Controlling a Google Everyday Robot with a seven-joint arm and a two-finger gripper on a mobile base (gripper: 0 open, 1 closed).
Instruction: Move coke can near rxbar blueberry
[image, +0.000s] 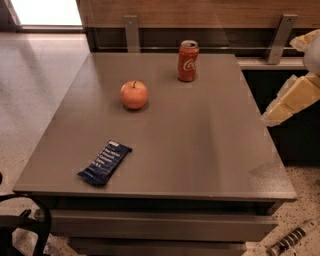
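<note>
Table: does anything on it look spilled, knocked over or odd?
Nothing stands out. The coke can stands upright at the back, the apple sits whole, and the bar lies flat near the front left. The gripper hangs right of the table.

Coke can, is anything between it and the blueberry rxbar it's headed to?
Nothing squarely. The apple lies just beside the line from the coke can to the rxbar blueberry and may crowd it. The claw hangs beyond the table's right edge.
</note>
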